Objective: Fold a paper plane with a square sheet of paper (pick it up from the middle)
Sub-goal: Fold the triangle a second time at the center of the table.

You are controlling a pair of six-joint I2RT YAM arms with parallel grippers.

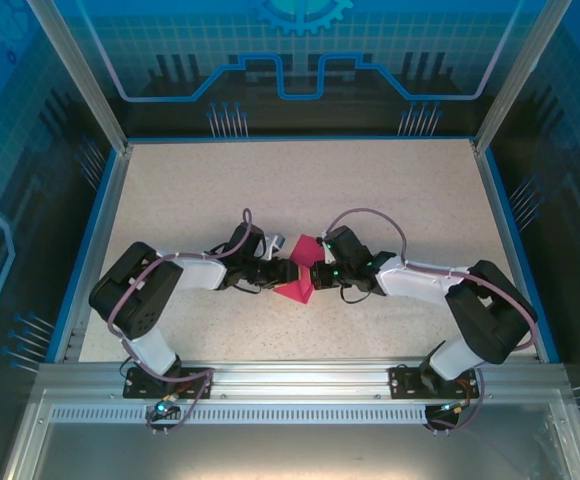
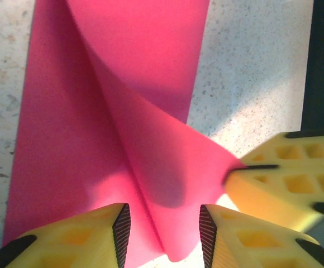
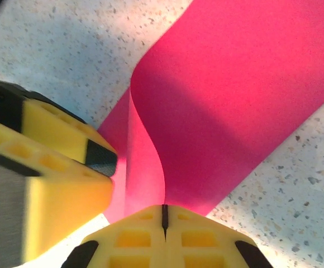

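Reaching inward, both arms meet at the paper [image 1: 295, 285] (right jaws pinching).

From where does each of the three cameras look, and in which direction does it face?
Top external: above and behind the arms, facing down on the table; left gripper and right gripper meet at the pink paper.
Left wrist: on the left arm, facing down at the paper between its open fingers; the right gripper pinches a corner.
Right wrist: on the right arm, facing down past its shut fingers.
Shared: all see the paper; each wrist view shows the other gripper.
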